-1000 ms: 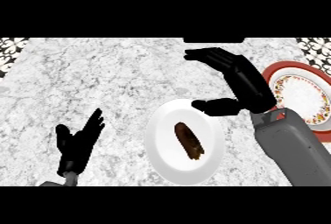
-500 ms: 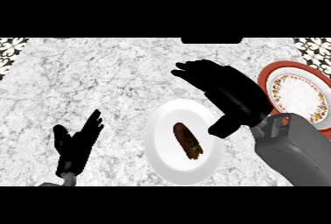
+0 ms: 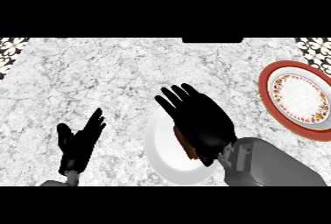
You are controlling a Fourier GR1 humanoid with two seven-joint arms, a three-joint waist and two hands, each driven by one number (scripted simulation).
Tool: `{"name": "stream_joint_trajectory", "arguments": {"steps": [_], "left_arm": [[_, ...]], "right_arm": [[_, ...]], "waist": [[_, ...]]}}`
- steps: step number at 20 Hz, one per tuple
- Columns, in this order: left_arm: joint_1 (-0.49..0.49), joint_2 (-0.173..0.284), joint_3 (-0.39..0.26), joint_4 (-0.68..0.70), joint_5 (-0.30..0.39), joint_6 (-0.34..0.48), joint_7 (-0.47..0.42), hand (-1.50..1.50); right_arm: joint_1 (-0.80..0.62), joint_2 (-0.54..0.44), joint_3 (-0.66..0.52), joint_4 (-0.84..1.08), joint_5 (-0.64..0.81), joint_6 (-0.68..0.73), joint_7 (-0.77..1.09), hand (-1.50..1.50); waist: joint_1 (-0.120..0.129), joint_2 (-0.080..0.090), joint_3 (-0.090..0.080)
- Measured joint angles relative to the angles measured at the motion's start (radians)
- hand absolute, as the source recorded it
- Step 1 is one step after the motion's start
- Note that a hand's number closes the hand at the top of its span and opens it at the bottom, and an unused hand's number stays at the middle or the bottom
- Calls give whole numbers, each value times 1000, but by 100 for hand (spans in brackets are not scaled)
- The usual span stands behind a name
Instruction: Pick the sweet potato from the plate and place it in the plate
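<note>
A plain white plate (image 3: pixel 163 153) lies on the marble counter at lower centre. On it rests a dark brown sweet potato (image 3: pixel 185 144), of which only a thin left edge shows. My right hand (image 3: pixel 200 120) hovers flat over the potato and plate, fingers straight and spread, pointing up-left, covering most of the potato. At the right edge sits a red-rimmed plate (image 3: pixel 298 99) with a flowered ring and a white centre, nothing on it. My left hand (image 3: pixel 79 142) rests open at the lower left, fingers up, apart from both plates.
White-grey marble counter (image 3: pixel 97 74) fills the view. Patterned black-and-white tiles show at the top corners (image 3: pixel 13 48). My right forearm (image 3: pixel 268 168) comes in from the lower right, overlapping the white plate's right side.
My right hand has swung left and down from beside the red-rimmed plate to lie over the white plate, hiding most of the sweet potato. The left hand has stayed put.
</note>
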Motion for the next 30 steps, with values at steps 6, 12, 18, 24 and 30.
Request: {"name": "stream_joint_trajectory", "arguments": {"steps": [6, 12, 18, 24, 30], "left_arm": [[13, -8, 13, -13, -14, -19, -2, 0], [11, -29, 30, -8, -33, -29, 0, 0], [27, -39, 44, -35, -56, -39, 29, 0], [30, -57, 57, -32, -74, -61, 28, 0], [32, -67, 79, -41, -81, -81, 38, 0]], "right_arm": [[62, 97, 81, 75, 164, -28, 36, -150], [134, 154, 80, 109, 238, 21, 50, -150], [233, 194, 89, 132, 324, 9, 18, -150], [248, 226, 83, 206, 436, -13, -16, -150], [272, 246, 71, 278, 546, -60, -44, -150]], "waist": [[4, 2, 1], [3, 3, 1], [3, 3, 0], [4, 3, 0], [4, 4, 0]]}}
